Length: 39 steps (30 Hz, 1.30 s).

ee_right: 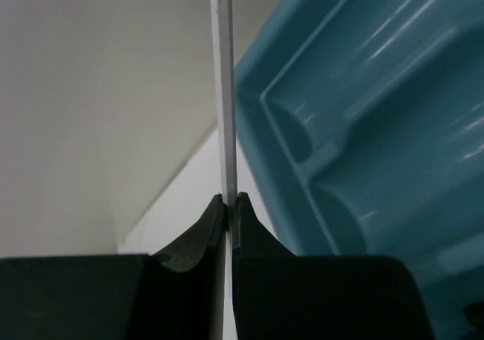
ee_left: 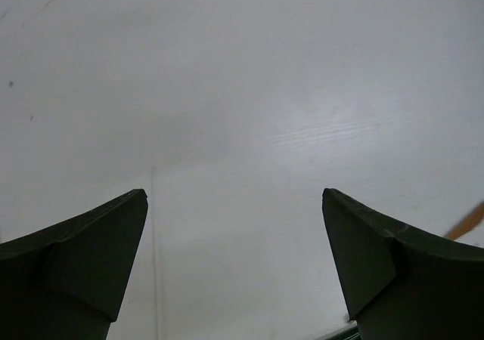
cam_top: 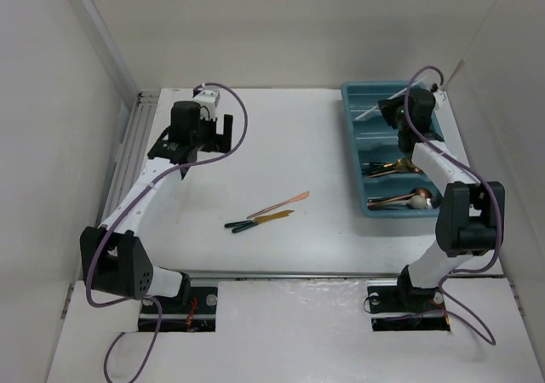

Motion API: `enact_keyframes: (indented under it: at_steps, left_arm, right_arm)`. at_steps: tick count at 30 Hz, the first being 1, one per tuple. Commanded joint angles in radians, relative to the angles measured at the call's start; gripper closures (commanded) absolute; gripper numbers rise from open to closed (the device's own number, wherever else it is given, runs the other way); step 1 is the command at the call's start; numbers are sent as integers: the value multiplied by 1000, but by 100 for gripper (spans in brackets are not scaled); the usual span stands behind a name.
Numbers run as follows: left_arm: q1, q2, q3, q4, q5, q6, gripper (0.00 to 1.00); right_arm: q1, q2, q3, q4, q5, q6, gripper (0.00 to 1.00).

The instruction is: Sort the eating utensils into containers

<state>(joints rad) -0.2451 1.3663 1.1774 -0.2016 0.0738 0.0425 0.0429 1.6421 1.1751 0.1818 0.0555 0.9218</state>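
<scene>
**Desk:** What have you got on the right side?

**Me:** The right gripper [ee_right: 229, 199] is clamped on a slim white utensil [ee_right: 223, 91]. In the wrist view I see both pads pressed flat against it, and the piece runs straight up out of the fingers. From above, I have it over the far end of the tray [cam_top: 373, 140], with the utensil slanting toward the tray's left wall. I cannot tell which slot it is over.

**Desk:** And the left?

**Me:** The left gripper [ee_left: 233, 204] is released. Its fingers are spread wide with nothing between them, only bare white table [cam_top: 298, 145] below. It hangs over the far left part of the table, well apart from the tray. I also catch a copper-coloured tip [ee_left: 469, 221] at the right edge of that wrist view.

**Desk:** Where is the rest of the cutlery?

**Me:** Some of it lies in the tray. I see gold pieces [cam_top: 390, 168] about halfway along it and a spoon [cam_top: 417, 199] at the near end, partly hidden behind the right arm. Out on the table, near the middle, a copper utensil [cam_top: 281, 202] lies at a slant. Just beside it, on the near side, is a dark-handled utensil [cam_top: 266, 220]. Both point roughly toward the tray. There may be a second dark handle lying against that one, but I cannot make it out clearly.
</scene>
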Motion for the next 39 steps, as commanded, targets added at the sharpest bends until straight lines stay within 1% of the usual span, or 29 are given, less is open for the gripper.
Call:
enact_keyframes:
  at_steps: [1,4,6,8,11,13,14,16,18,21,23,24,27,28,29,30,32,33,34,36,37,39]
  left_arm:
    - [10,-55,-73,-71,-160,73,0]
    - [10,-64,-133,-82,-174,47,0]
    - [10,-64,-157,-94,-215,37,0]
    - [10,-64,-188,-104,-255,37,0]
    - [10,-64,-199,-114,-269,37,0]
    - [10,-64,-211,-114,-279,48,0]
    - [10,-64,-211,-114,-279,48,0]
    - [10,-64,-220,-114,-279,48,0]
    - [10,-64,-220,-114,-279,48,0]
    - [10,-64,-220,-114,-279,48,0]
    - [10,-64,-220,-114,-279,48,0]
    - [10,-55,-220,-105,-290,48,0]
    - [20,-55,-248,-105,-302,66,0]
    - [20,-55,-258,-105,-302,75,0]
    - [20,-46,-259,-105,-311,76,0]
    - [29,-45,-268,-105,-321,85,0]
    - [38,-45,-268,-116,-321,85,0]
    - [38,-35,-268,-128,-321,85,0]
    - [38,-26,-268,-140,-321,85,0]
    - [49,-12,-268,-154,-321,96,4]
    - [49,-1,-268,-163,-321,105,5]
    - [70,39,-245,-205,-307,114,9]
  right_arm:
    - [-34,-41,-5,-51,129,155,100]
    - [-67,-31,-48,-71,129,245,100]
    - [-80,-5,-57,-80,129,276,100]
    - [-92,47,-57,-81,91,288,100]
    - [-103,100,-6,-81,67,275,100]
    - [-103,123,44,-81,58,229,100]
    - [-103,124,66,-81,58,176,100]
    - [-103,137,110,-81,58,163,100]
    - [-103,174,139,-81,67,193,100]
    - [-112,252,234,-81,79,219,100]
    - [-121,303,312,-81,55,229,100]
    - [-121,358,340,-81,55,239,100]
    - [-132,453,409,-81,-8,300,100]
    - [-132,470,420,-81,-8,342,98]
    - [-132,487,432,-81,-17,342,95]
    - [-132,502,469,-81,-17,342,88]
    - [-132,544,507,-81,-17,327,80]
    - [-132,553,530,-81,-28,327,74]
    - [-132,564,540,-81,-39,327,62]
    - [-132,564,552,-81,-39,304,50]
    - [-132,564,569,-81,-39,284,41]
    - [-132,542,592,-81,-39,200,36]
